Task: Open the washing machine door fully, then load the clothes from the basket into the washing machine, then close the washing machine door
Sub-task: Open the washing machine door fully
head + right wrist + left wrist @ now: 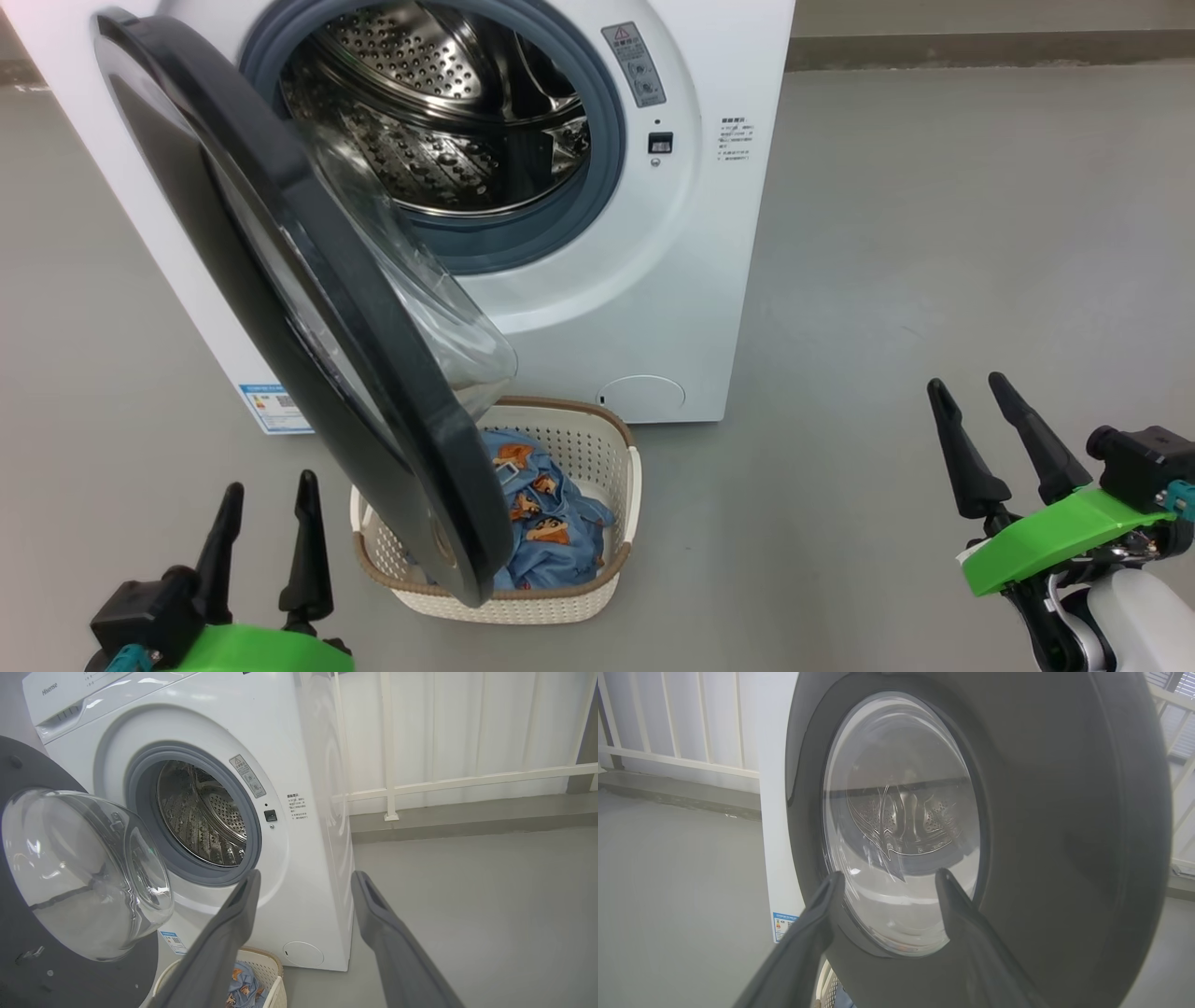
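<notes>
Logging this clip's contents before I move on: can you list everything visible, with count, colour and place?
washing machine: one, white, on the grey floor ahead.
washing machine door: one, black rim, clear glass bowl, swung out above the basket.
basket: one, cream-white, brown rim, on the floor before the machine.
clothes: count unclear, light blue with orange faces, in the basket.
label: one, blue-white, machine's lower left corner.
railing: one, white, behind the machine.
left gripper: one, dark fingers, open, facing the door's outer side.
right gripper: one, dark fingers, open, right of the basket.
</notes>
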You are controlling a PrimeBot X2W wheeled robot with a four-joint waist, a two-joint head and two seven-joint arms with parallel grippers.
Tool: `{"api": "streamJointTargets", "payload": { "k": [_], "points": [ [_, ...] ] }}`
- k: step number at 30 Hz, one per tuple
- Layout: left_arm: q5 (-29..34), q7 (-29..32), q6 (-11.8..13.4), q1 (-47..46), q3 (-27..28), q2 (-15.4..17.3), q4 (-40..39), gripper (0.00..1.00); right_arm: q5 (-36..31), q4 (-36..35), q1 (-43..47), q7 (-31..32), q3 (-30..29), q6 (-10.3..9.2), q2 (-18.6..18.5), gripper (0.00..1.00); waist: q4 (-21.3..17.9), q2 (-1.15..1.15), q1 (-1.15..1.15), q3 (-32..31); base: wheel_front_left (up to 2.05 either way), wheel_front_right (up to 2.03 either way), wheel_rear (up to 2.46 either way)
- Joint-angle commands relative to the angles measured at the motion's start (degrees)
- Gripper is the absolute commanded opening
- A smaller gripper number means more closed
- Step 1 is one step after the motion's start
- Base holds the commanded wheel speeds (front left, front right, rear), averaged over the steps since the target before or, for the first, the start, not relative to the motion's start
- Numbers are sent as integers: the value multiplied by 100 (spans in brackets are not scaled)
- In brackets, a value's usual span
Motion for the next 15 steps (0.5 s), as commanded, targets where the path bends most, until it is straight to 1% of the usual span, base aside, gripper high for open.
{"api": "streamJointTargets", "payload": {
  "k": [1,15],
  "points": [
    [-23,-54,53,-131,201,154,-175,100,-100,-75,31,-66,16,33,-60,100,-5,0,0,8,0,0,0],
    [-28,-48,73,-175,129,210,-156,100,-302,118,-34,-100,5,33,84,100,-16,0,0,-7,0,0,0]
  ]
}}
